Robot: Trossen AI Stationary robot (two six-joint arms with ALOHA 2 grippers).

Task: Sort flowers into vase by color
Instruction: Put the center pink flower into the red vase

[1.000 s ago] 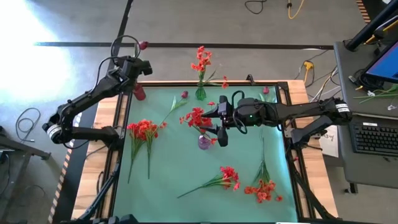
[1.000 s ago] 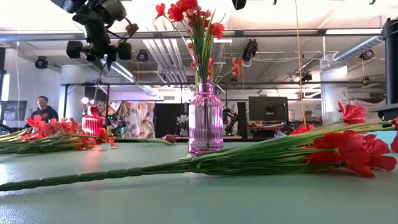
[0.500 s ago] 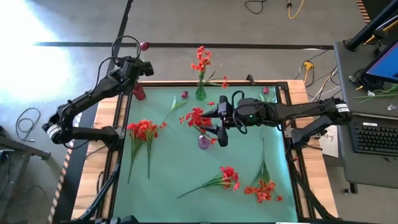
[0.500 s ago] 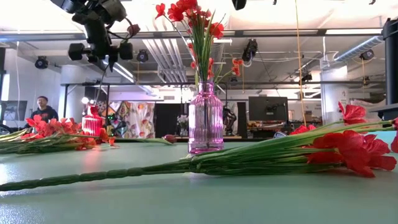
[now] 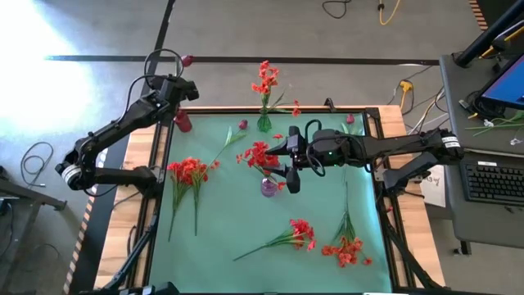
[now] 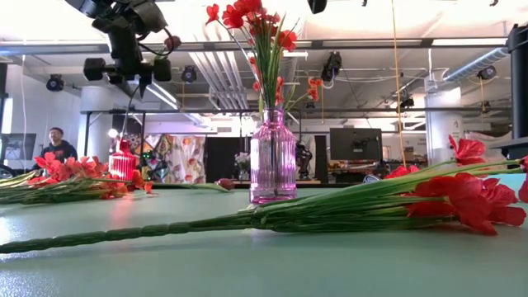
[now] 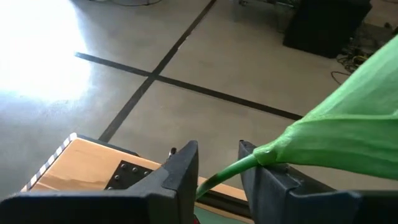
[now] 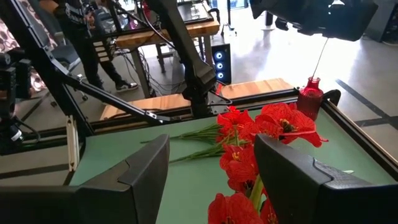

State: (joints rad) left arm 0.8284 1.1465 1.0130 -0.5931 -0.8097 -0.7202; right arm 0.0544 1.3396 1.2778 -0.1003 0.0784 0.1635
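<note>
At the upper left of the overhead frame, the left gripper [image 5: 182, 88] hangs above a small red vase [image 5: 183, 122] on the table's far left corner; a green stem [image 7: 214, 177] runs between its narrowly parted fingers, its dark bud [image 5: 189, 60] poking beyond. At upper centre, a green vase [image 5: 264, 123] holds red flowers [image 5: 264, 78]. Mid-frame, the right gripper [image 5: 288, 166] stands wide apart around red blooms [image 8: 273, 122] over the pink vase [image 5: 269, 187]. Loose sprays [image 5: 190, 172] lie on the green mat [image 5: 237, 213].
</note>
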